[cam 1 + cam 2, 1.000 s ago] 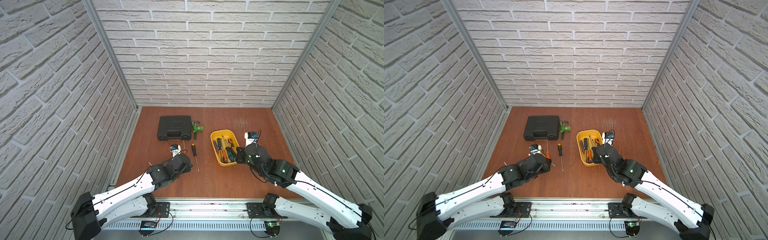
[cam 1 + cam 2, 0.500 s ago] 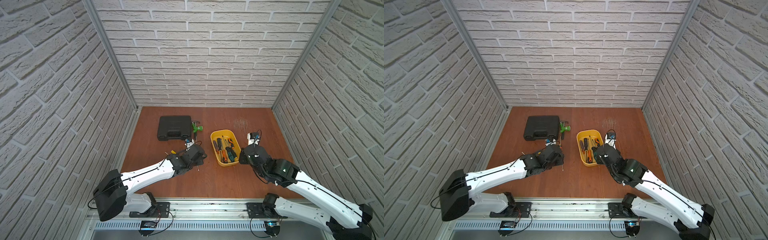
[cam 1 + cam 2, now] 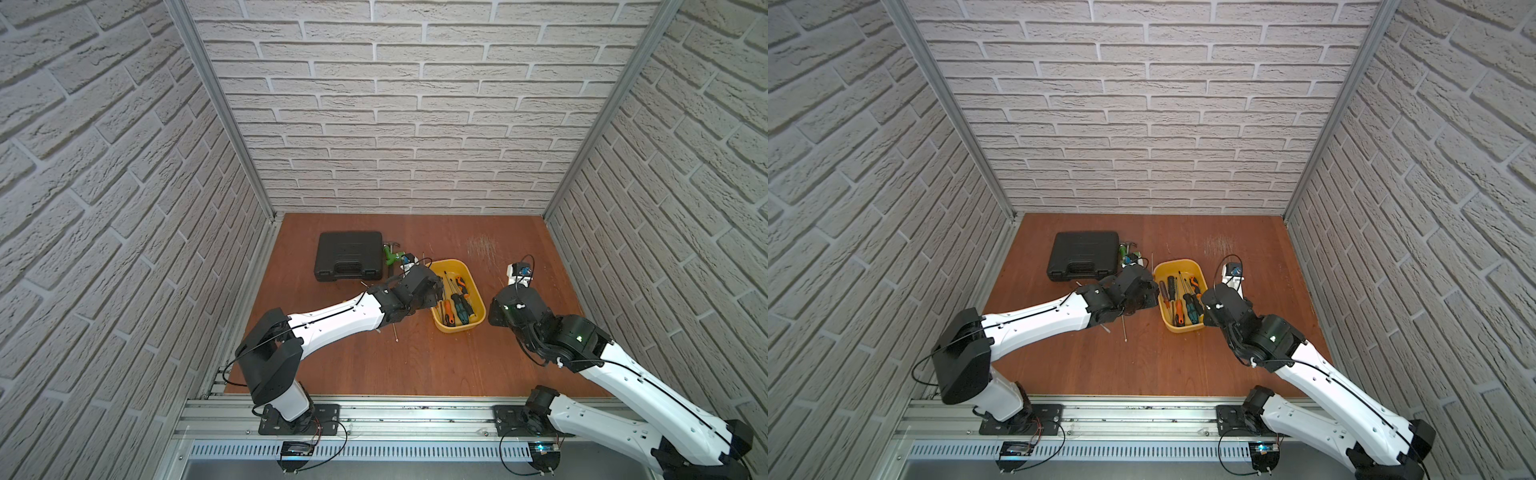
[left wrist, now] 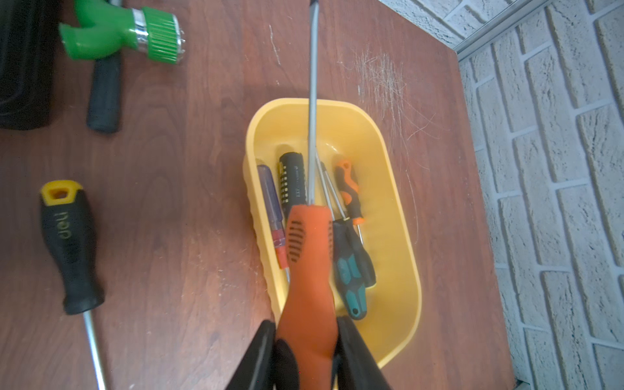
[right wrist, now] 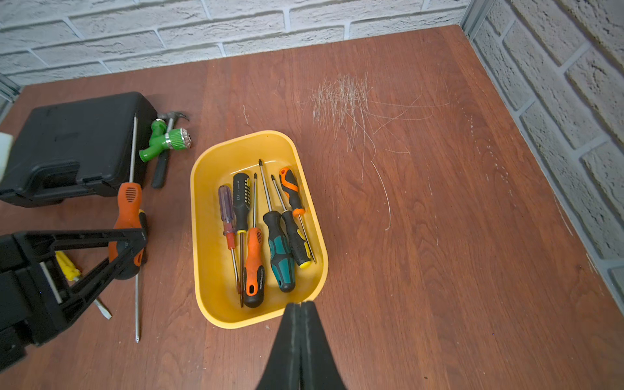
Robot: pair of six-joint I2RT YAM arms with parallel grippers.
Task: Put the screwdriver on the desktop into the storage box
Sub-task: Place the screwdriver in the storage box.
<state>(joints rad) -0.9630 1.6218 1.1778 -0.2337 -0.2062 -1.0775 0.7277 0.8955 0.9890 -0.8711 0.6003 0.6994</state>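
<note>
Left gripper (image 4: 305,329) has swung across the desktop (image 4: 175,209) from its near-left side to the box (image 4: 391,236), carrying the screwdriver (image 4: 309,256).

Step in hand, as I read it: the drop.
- Shift further over the box first. In the left wrist view the handle sits above the left wall, not the middle. The right wrist view reads it as short of the box.
- Keep the shaft along the box's long side, as now. It runs out over the far rim, so put the handle end in first and release low.

Jaws are clamped on the butt of the orange handle, touching nothing else. The box already holds six screwdrivers. At least one more, black and yellow (image 4: 69,250), lies on the desktop left of the box. Right gripper (image 5: 300,309) is pressed together, empty, just by the box's near corner.
</note>
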